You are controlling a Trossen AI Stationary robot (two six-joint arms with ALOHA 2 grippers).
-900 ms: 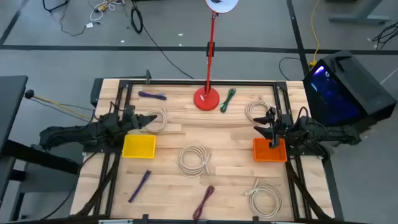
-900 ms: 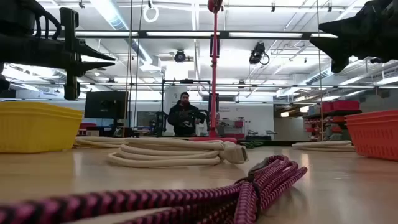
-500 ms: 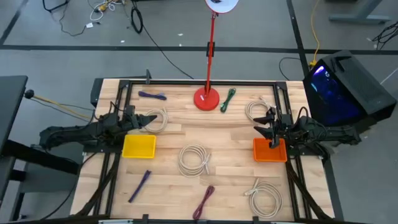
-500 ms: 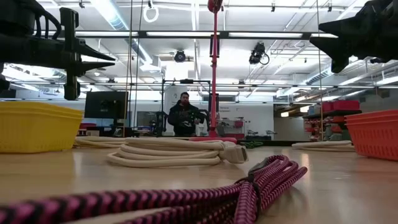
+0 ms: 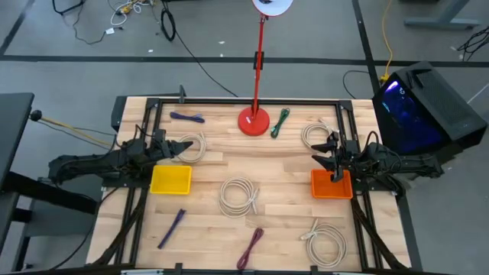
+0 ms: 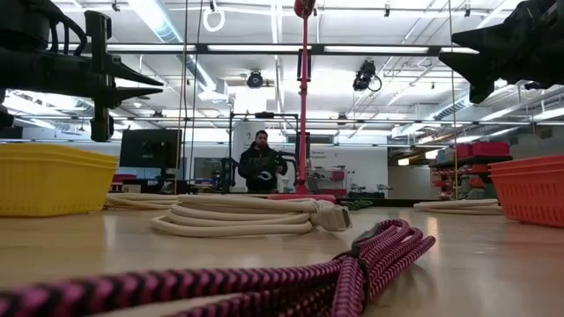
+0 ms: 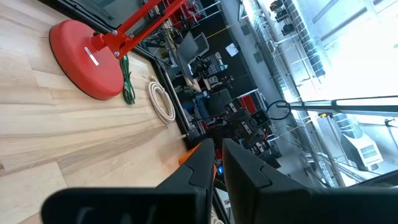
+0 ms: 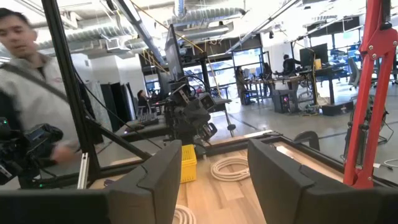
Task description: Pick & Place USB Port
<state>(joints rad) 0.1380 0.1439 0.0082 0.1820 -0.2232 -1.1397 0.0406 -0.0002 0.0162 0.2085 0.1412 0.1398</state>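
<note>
Several coiled cables lie flat on the wooden table: white coils (image 5: pixel 238 195), (image 5: pixel 194 147), (image 5: pixel 315 136), (image 5: pixel 323 240), purple cables (image 5: pixel 187 117), (image 5: pixel 172 228), a maroon one (image 5: pixel 250 248) and a green one (image 5: pixel 281 121). My left gripper (image 5: pixel 181 149) hovers over the far edge of the yellow bin (image 5: pixel 170 179), beside a white coil, its fingers (image 7: pixel 200 168) a narrow gap apart, holding nothing. My right gripper (image 5: pixel 324 153) hangs above the far edge of the orange bin (image 5: pixel 331 185), partly open (image 8: pixel 208 177) and empty. Both grippers sit well above the tabletop in the low view.
A red lamp base (image 5: pixel 254 122) with its upright pole stands at the table's far middle. Black frame rails (image 5: pixel 145 145) run along the table's left and right sides. A person (image 6: pixel 262 163) stands beyond the far edge, another (image 8: pixel 31 68) beyond the left side.
</note>
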